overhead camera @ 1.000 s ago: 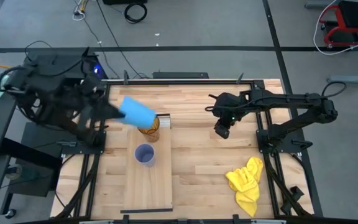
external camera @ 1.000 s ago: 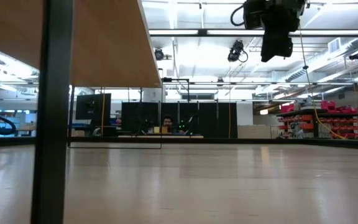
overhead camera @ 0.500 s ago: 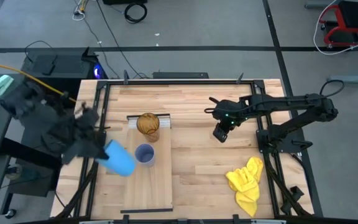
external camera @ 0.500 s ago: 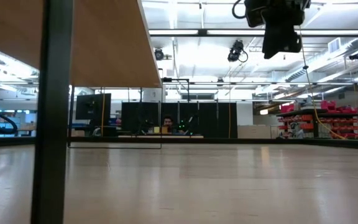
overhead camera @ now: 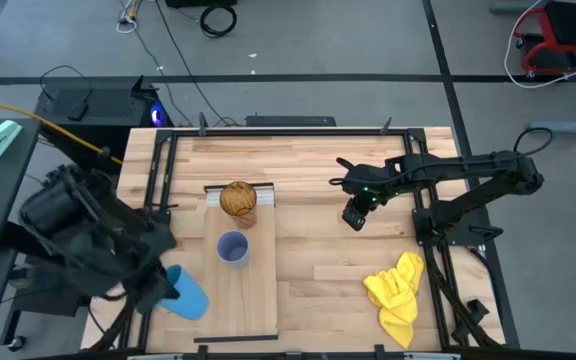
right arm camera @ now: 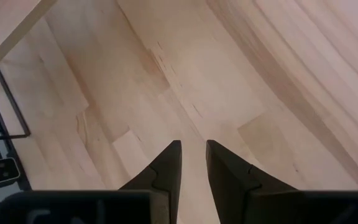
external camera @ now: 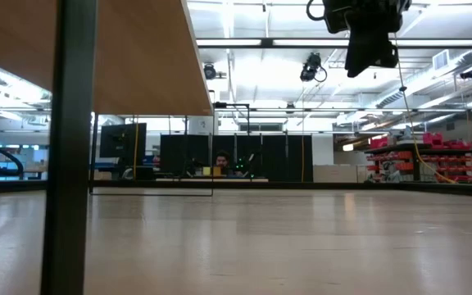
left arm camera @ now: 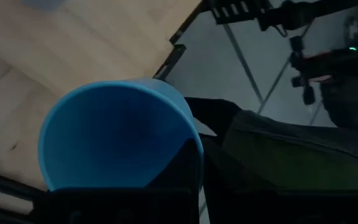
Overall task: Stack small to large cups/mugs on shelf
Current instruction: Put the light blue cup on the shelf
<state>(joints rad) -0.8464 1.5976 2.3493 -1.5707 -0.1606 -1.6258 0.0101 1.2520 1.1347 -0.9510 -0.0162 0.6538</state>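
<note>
Beside the shelf (overhead camera: 238,280), at its near-left edge, the left gripper (overhead camera: 168,290) fingers clench the blue cup (overhead camera: 187,293); amber tumbler (overhead camera: 238,200) and lavender cup (overhead camera: 232,247) stand on it, right gripper (overhead camera: 356,213) slightly parted, yellow cloth (overhead camera: 396,285) well apart

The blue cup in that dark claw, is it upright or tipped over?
Tipped. From above, the blue cup shows its side, not its mouth, held in the left gripper.

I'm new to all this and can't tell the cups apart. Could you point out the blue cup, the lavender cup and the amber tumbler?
blue cup (overhead camera: 188,296): high view, on its side wall.
lavender cup (overhead camera: 232,247): high view, inside its open mouth.
amber tumbler (overhead camera: 238,199): high view, on its top.
</note>
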